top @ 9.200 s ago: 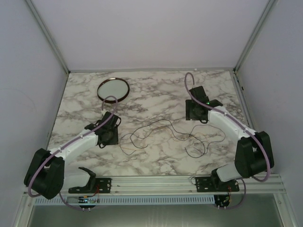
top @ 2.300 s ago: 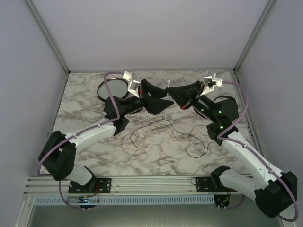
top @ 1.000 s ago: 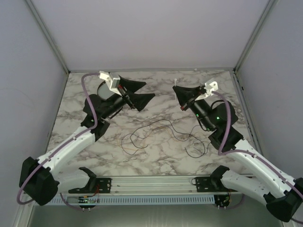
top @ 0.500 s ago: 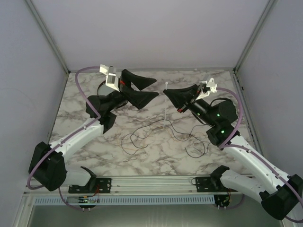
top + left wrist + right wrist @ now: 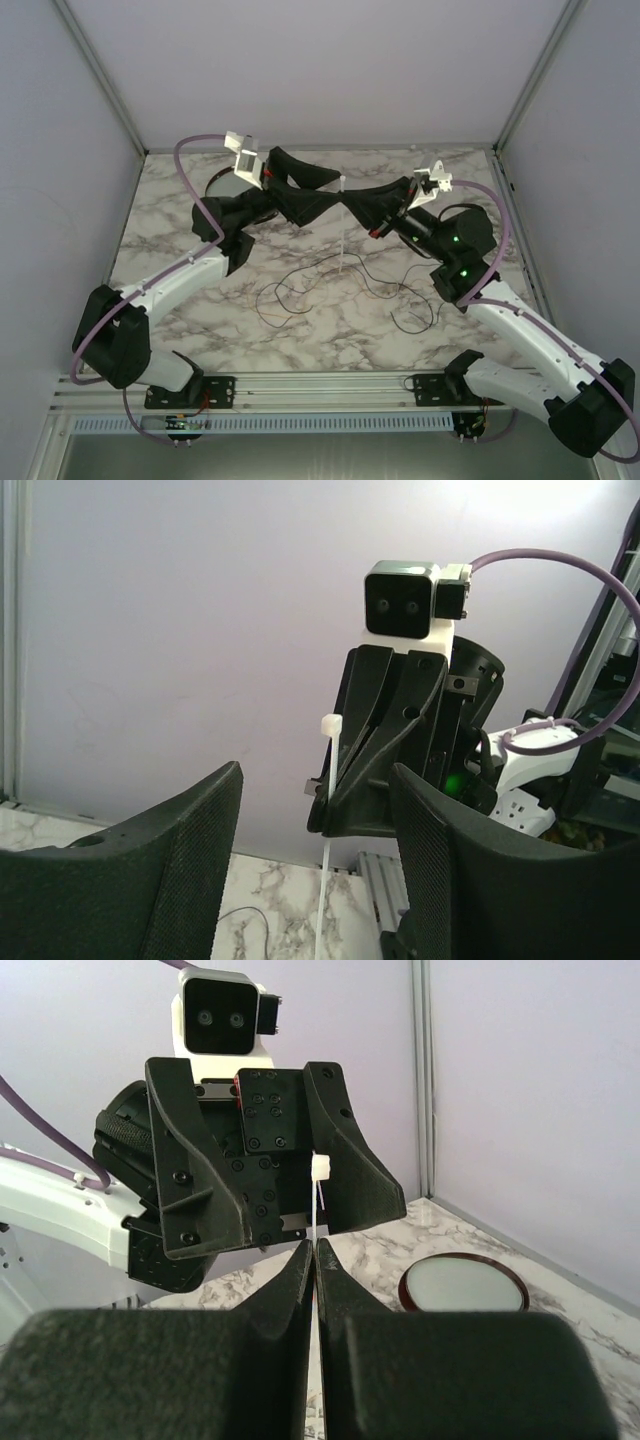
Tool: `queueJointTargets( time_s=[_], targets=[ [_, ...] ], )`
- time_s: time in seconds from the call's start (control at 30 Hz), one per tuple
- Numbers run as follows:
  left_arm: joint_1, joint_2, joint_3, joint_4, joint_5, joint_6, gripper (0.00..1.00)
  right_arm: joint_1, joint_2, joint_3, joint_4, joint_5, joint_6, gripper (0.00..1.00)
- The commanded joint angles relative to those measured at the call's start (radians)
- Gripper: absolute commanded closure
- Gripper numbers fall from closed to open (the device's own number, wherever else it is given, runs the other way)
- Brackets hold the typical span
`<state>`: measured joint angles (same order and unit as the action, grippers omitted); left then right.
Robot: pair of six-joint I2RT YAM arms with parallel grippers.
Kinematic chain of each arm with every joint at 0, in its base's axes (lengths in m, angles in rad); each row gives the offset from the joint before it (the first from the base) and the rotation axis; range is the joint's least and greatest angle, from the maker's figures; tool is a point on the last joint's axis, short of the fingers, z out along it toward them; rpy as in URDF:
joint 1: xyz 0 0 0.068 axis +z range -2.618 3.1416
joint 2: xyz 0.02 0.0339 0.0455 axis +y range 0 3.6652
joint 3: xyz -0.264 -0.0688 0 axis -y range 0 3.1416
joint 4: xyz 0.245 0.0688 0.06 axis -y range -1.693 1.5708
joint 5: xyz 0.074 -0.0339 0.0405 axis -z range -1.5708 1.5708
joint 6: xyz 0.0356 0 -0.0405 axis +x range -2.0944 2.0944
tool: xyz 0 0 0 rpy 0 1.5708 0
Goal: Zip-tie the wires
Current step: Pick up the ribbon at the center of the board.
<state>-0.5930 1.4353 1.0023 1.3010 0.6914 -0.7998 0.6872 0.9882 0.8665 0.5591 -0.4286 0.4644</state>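
Handling: thin white plastic zip tie (image 5: 329, 765) likely light, springy, slick | right gripper (image 5: 314, 1247) clamps it upright | left gripper (image 5: 317, 780) agape astride; pinch flat faces near head.

Enclosed cell: white-grey marble-pattern table (image 5: 330, 345), plain pale lilac back wall (image 5: 320, 70), left wall (image 5: 50, 200) and right wall (image 5: 590, 180). Metal corner posts (image 5: 100, 75) slant up at both back corners. Aluminium rail (image 5: 330, 385) runs along the table's near edge. Light is even and soft.
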Motion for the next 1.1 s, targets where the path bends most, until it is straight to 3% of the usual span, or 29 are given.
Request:
queueJointTargets(
  time_s=[0.0, 0.43, 0.83, 1.07],
  targets=[
    [-0.02, 0.01, 0.053, 0.066, 0.018, 0.014, 0.4, 0.013, 0.012, 0.052, 0.05, -0.027, 0.004, 1.0],
    [-0.036, 0.023, 0.067, 0.033, 0.015, 0.044, 0.66, 0.02, -0.005, 0.038, 0.036, 0.009, -0.007, 1.0],
    [-0.037, 0.018, 0.043, 0.011, 0.012, 0.066, 0.79, 0.02, -0.01, 0.034, 0.047, 0.017, 0.003, 1.0],
    [-0.037, 0.007, 0.035, -0.033, 0.017, 0.092, 0.97, 0.02, -0.022, 0.028, 0.04, 0.037, -0.005, 1.0]
  ],
)
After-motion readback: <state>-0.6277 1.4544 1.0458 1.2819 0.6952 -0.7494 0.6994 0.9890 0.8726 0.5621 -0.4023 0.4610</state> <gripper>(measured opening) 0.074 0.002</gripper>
